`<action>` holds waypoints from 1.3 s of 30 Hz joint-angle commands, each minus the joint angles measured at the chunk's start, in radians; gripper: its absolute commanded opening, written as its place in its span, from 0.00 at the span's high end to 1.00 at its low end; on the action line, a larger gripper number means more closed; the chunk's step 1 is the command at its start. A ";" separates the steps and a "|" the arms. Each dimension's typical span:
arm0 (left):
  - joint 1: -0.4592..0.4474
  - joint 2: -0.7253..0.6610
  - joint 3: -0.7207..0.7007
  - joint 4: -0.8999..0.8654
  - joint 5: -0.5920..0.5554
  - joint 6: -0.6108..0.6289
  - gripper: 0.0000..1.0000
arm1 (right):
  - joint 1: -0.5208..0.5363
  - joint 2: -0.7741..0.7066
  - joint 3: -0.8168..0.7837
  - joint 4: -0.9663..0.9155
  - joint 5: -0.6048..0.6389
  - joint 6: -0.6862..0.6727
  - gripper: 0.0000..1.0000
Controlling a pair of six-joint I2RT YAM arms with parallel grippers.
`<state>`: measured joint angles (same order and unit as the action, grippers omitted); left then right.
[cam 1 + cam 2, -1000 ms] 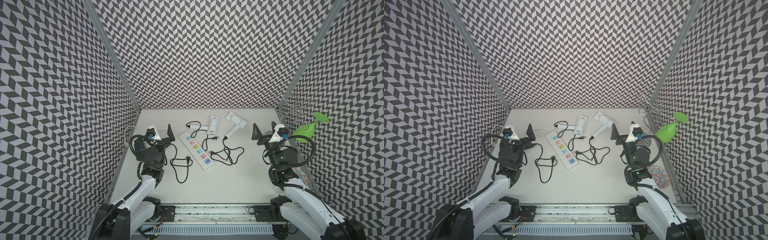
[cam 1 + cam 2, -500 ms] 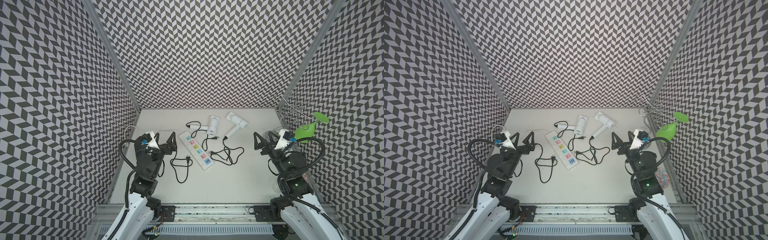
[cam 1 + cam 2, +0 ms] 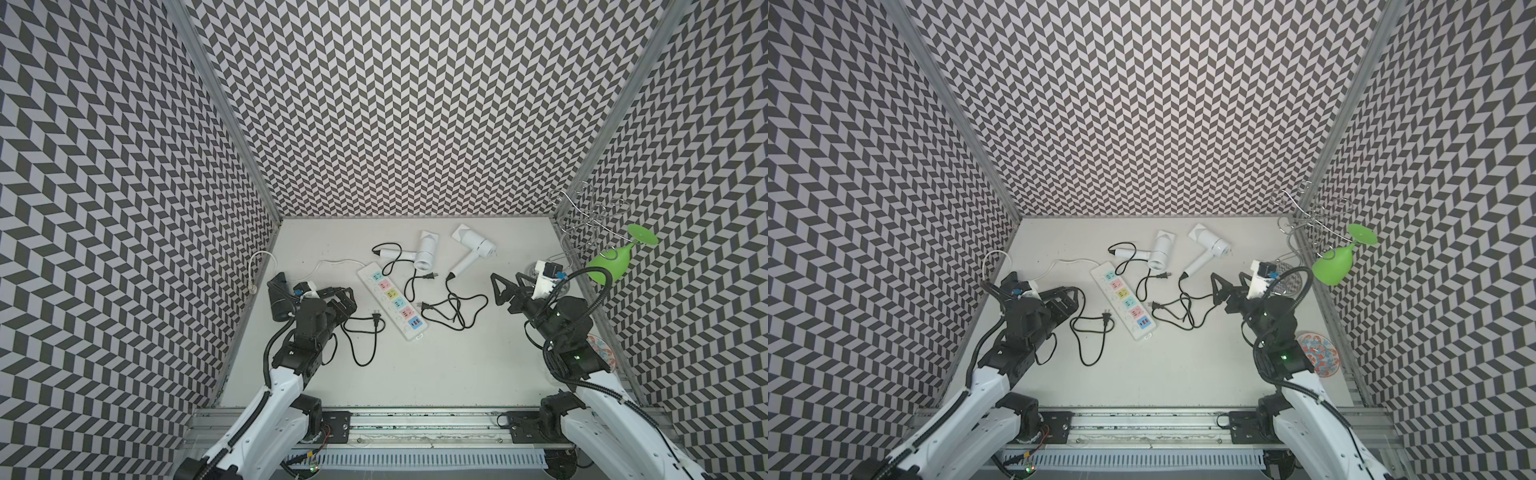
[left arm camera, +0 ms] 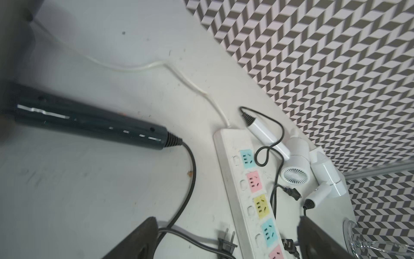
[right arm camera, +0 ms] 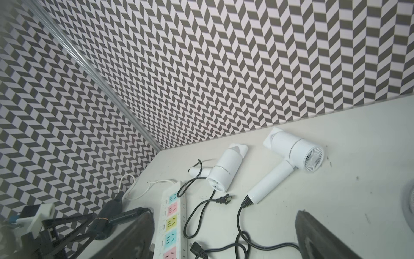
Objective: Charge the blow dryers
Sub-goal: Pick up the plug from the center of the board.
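Observer: Dryers, three, all lying on the pale counter point(image 3: 457, 374), none plugged in. White hard-plastic blow dryer with flat nozzle point(image 3: 427, 253) is at the back, just beside the far end of the strip. Second white blow dryer point(image 3: 478, 246) is next to it, toward the right arm. Dark blue-black blow dryer point(image 4: 89, 123) lies by the left wall, partly behind the left arm in both top views.

Recorder: Handling?

Observer: Judged light, with smooth shells, likely slippery. Probably no need to lift them. The black cords are limp, and the second dryer's is looped over itself. Best hold is at the plugs, which are small, stiff moulded bodies: pinch the sides and leave the prongs free. The dark dryer's black two-pin plug point(image 3: 377, 319) rests just beside the long white power strip with pastel sockets point(image 3: 392, 305).

Recorder: Pincers?

Observer: Left pincer point(image 4: 227, 220) has its jaws spread wide and holds nothing, low over that plug and cord. Right pincer point(image 5: 224, 214) is fully spread and empty, near the second dryer's cord loops.

Recorder: Writing?

Observer: None legible, and no brand readable on the shells. Sockets run teal, pink, yellow, teal, pink, with a blue block at the near end. Further out by the right wall are a green plastic goblet point(image 3: 611, 266) at a chrome wire rack point(image 3: 582, 212) and a patterned plate point(image 3: 1323, 357).
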<state>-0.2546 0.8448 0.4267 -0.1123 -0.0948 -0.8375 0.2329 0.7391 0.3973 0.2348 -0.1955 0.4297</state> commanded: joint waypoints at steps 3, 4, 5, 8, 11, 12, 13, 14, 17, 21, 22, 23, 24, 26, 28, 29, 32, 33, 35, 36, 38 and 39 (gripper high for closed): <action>0.001 0.199 0.191 -0.319 0.012 -0.151 0.22 | 0.007 0.064 0.034 0.067 -0.082 0.024 0.01; 0.000 0.238 0.223 -0.350 0.031 -0.161 0.25 | 0.008 0.073 0.035 0.070 -0.089 0.025 0.01; -0.002 0.266 0.248 -0.375 0.048 -0.178 0.25 | 0.009 0.079 0.035 0.070 -0.091 0.026 0.01; -0.014 0.344 0.324 -0.444 0.089 -0.230 0.28 | 0.012 0.090 0.037 0.072 -0.096 0.027 0.01; -0.032 0.393 0.382 -0.502 0.112 -0.283 0.29 | 0.014 0.093 0.039 0.071 -0.097 0.026 0.01; -0.042 0.405 0.392 -0.513 0.120 -0.302 0.29 | 0.014 0.095 0.038 0.070 -0.098 0.029 0.01; -0.052 0.410 0.396 -0.516 0.126 -0.324 0.29 | 0.015 0.096 0.039 0.070 -0.100 0.029 0.01; -0.061 0.413 0.396 -0.515 0.134 -0.346 0.28 | 0.016 0.099 0.040 0.070 -0.102 0.029 0.01; -0.085 0.428 0.385 -0.488 0.158 -0.405 0.26 | 0.020 0.109 0.040 0.072 -0.107 0.030 0.01; -0.093 0.492 0.401 -0.477 0.177 -0.443 0.28 | 0.022 0.121 0.043 0.070 -0.116 0.032 0.01; -0.094 0.511 0.408 -0.479 0.176 -0.449 0.30 | 0.022 0.124 0.044 0.070 -0.117 0.033 0.01; -0.092 0.526 0.415 -0.481 0.178 -0.452 0.32 | 0.023 0.126 0.044 0.070 -0.117 0.032 0.01; -0.092 0.540 0.421 -0.481 0.176 -0.458 0.34 | 0.024 0.129 0.046 0.069 -0.118 0.033 0.01; -0.092 0.559 0.428 -0.477 0.172 -0.466 0.37 | 0.025 0.134 0.047 0.070 -0.121 0.033 0.01; -0.091 0.578 0.430 -0.466 0.171 -0.474 0.39 | 0.026 0.142 0.049 0.070 -0.126 0.033 0.01; -0.092 0.587 0.431 -0.462 0.171 -0.476 0.39 | 0.026 0.147 0.050 0.070 -0.129 0.033 0.01; -0.090 0.630 0.444 -0.455 0.176 -0.477 0.41 | 0.028 0.156 0.052 0.070 -0.133 0.033 0.01; -0.090 0.647 0.451 -0.454 0.180 -0.477 0.42 | 0.029 0.159 0.052 0.072 -0.133 0.034 0.01; -0.091 0.676 0.458 -0.449 0.185 -0.477 0.46 | 0.031 0.164 0.052 0.072 -0.132 0.035 0.01; -0.090 0.691 0.460 -0.448 0.189 -0.478 0.48 | 0.031 0.166 0.052 0.072 -0.134 0.035 0.01; -0.090 0.715 0.460 -0.442 0.191 -0.480 0.51 | 0.032 0.169 0.052 0.072 -0.134 0.035 0.01; -0.090 0.727 0.460 -0.439 0.192 -0.480 0.52 | 0.033 0.170 0.053 0.072 -0.134 0.035 0.01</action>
<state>-0.3466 1.5482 0.8692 -0.5579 0.0933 -1.2945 0.2588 0.9073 0.4202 0.2520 -0.3172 0.4557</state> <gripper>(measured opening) 0.488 0.993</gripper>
